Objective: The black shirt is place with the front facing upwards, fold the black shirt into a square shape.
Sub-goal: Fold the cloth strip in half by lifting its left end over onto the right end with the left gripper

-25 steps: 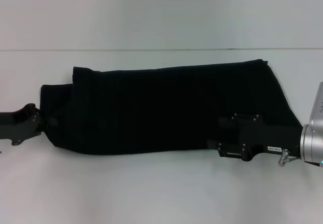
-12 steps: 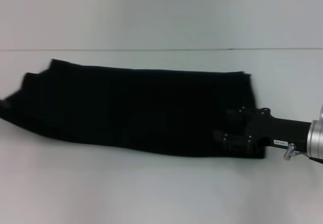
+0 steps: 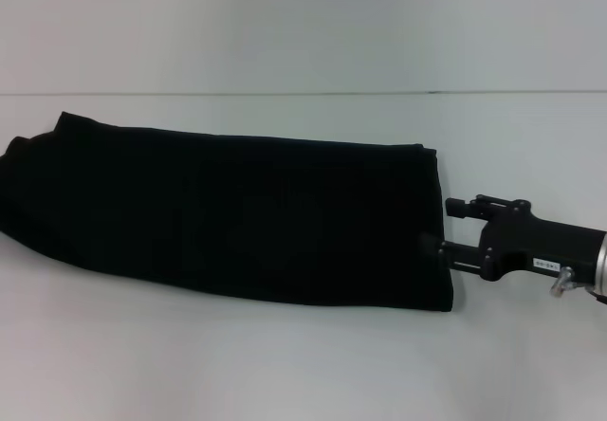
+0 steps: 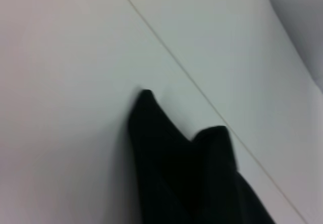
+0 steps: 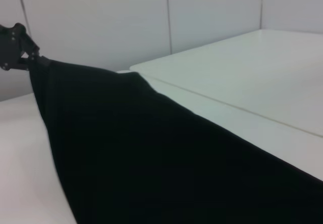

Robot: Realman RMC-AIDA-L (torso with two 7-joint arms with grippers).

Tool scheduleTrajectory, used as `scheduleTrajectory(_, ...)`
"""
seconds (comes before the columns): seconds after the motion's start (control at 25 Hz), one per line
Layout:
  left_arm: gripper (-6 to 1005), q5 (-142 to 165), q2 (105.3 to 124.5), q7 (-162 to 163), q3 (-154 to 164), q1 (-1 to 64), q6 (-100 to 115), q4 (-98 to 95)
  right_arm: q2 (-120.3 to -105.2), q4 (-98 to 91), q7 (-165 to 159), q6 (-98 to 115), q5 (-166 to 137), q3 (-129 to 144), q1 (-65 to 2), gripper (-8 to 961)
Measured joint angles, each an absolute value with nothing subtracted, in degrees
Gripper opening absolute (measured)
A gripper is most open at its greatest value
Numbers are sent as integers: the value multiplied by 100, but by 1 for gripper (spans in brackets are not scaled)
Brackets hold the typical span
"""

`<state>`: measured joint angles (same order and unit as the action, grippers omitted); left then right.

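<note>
A long band of dark cloth, the black shirt, lies across the white counter in the head view, already folded lengthwise, its left end running off the picture's edge and its right end beside the right claw. That claw sits at the shirt's right edge, its two fingers reaching to the hem; they are open and do not pinch the cloth. The left claw appears only in the right wrist view, far off at the shirt's opposite end, pressed against the corner of cloth that rises to meet it, apparently holding it, though its fingers cannot be made out. The left wrist view shows two peaked corners of the shirt above the counter. The risk from here, as a judgement: if the left claw's hold is shallow, the stretched cloth could slip free and collapse, spoiling the lengthwise fold; uneven pulling by the left arm could also skew the band, so the later cross-folds would not give a square. Compared with a second ago, the whole shirt has shifted leftward, the left arm has gone from the head view, and the right claw, formerly over the cloth, now stands at its right edge.
</note>
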<state>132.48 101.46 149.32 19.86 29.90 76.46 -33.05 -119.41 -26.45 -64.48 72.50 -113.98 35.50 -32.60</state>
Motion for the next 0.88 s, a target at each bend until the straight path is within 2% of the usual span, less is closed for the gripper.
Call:
scheduleTrajectory(0.36,29,12418,10256,14917,2014,3697,8551,-3476,-11937,-2597,-6471,7322,-11400,3061,-3057,736)
scheduleTrajectory(0.44,28,12203,10469,14875,2136,4355,8828,-3523,-11945,-2595,-6518,7330,-11400,3032,-3006,736)
scheduleTrajectory(0.52,28,12198,10574,14855,2213,4591,8848,-3530,-11946,-2594,-6593,7348,-11400,3011,-2965,736)
scheduleTrajectory(0.68,28,12190,11040,14720,2571,5283,8756,-3533,-11948,-2593,-6735,7364,-11400,2962,-2889,737)
scheduleTrajectory(0.88,28,12183,11809,14486,3330,5631,8410,-3447,-11957,-2555,-6771,7346,-11399,2908,-2850,737)
